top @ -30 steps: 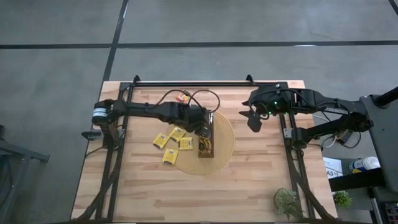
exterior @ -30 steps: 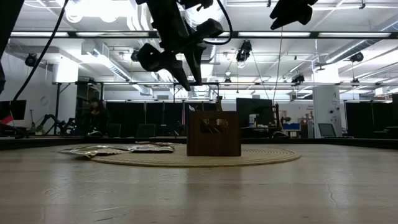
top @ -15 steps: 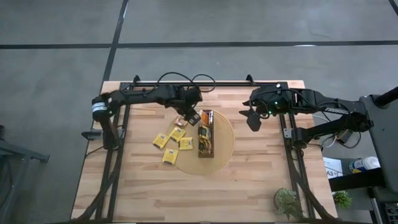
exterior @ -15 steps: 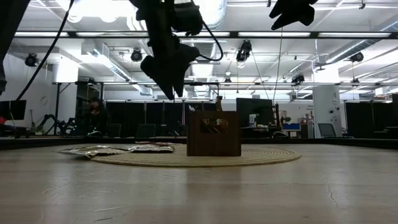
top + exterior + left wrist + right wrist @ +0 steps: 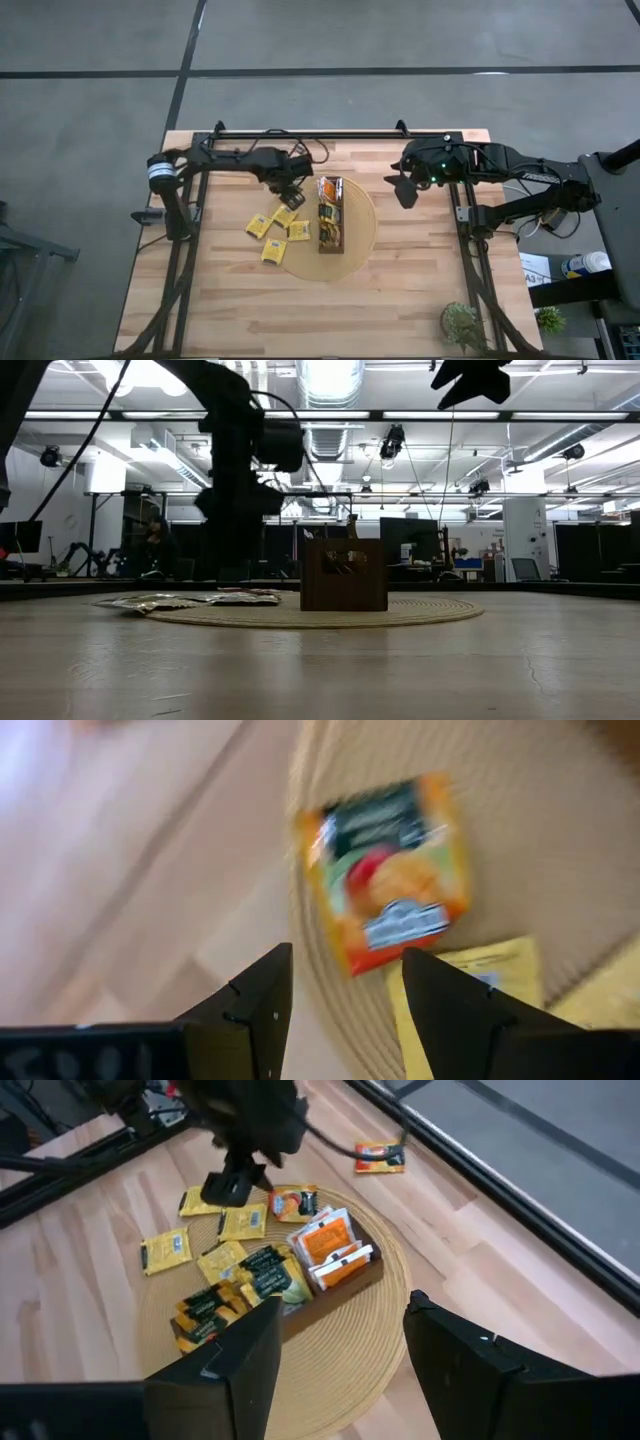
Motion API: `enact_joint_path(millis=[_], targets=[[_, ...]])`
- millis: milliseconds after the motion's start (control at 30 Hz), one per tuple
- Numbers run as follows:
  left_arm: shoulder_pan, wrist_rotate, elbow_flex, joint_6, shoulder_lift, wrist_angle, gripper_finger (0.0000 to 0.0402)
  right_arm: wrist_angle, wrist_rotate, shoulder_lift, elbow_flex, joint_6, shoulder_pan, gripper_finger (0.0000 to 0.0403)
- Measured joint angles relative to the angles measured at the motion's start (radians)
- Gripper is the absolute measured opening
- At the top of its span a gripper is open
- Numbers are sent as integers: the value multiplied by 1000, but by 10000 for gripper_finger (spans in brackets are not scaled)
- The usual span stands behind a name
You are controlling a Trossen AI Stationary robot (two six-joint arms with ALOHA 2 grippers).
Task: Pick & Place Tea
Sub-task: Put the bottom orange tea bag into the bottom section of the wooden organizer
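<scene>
From above, the left hand (image 5: 291,196) hovers released, empty, over loose tea sachets (image 5: 273,229) at the mat's (image 5: 362,237) edge. Its wrist view shows an orange sachet (image 5: 392,870) on the mat. More sachets fill the tray (image 5: 331,214). The right hand (image 5: 403,187) waits open above the worktop (image 5: 400,300).

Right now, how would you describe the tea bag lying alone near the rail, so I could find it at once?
Start at the wooden table and find the round woven mat with the dark tray on it. Look past the mat toward the black rail along the table's edge: one orange sachet lies flat on bare wood. The other sachets cluster on or beside the mat or sit in the tray; this one lies alone.
</scene>
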Motion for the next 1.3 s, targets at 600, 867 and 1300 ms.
enact_joint_path(millis=[600,867,1300], targets=[[30,-5,-29,-226,20,86,183,3,6,2,1,12,0,205],[51,9,-29,-218,52,108,183,3,4,2,1,20,0,205],[63,12,-29,-219,63,183,183,19,3,2,1,20,0,205]])
